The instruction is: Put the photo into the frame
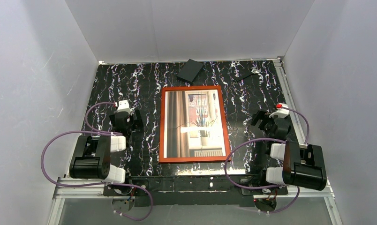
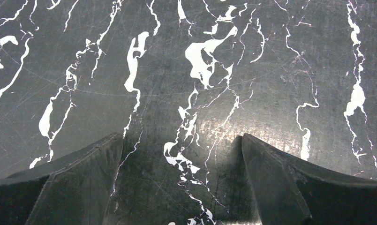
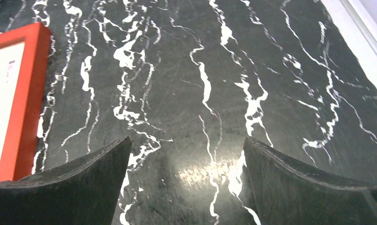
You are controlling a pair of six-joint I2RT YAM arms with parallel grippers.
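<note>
**photo looks seated, both grippers free: little left to spoil except by a careless nudge**

far left: left gripper [image 2: 181, 137], spread wide and released, nothing between the fingers, only bare marbled table [image 1: 144, 140] under it in the wrist view. stands well apart from the frame's left border.

centre: the frame [image 1: 192, 160], flat on the table, long side running away from the arm bases, orange-red border whole all round. inside it, the photo [image 1: 192, 123], picture side up, window, curtains and potted plant all readable. appears to fill the opening edge to edge, with no corner visibly riding over the border. cannot tell from above whether it sits properly down in the recess or merely lies across it. judged near done, perhaps done.

beyond the frame, at the far edge: a dark flat pad [image 1: 190, 70], and to its right a small black item with a cord [image 1: 245, 74], both clear of the work.

right: right gripper [image 3: 187, 138], likewise wide and released, grasping nothing, hanging over bare table with the frame's right border near in its wrist view.

possible trouble from here:
- any inward sweep of either arm, low over the table, likely to shove the frame or skew it.
- a fingertip pressed on the thin print, liable to crease it or drag it out of the opening.
- lifting or tilting the frame, if the print is only loosely laid, likely to spill it out.
</note>
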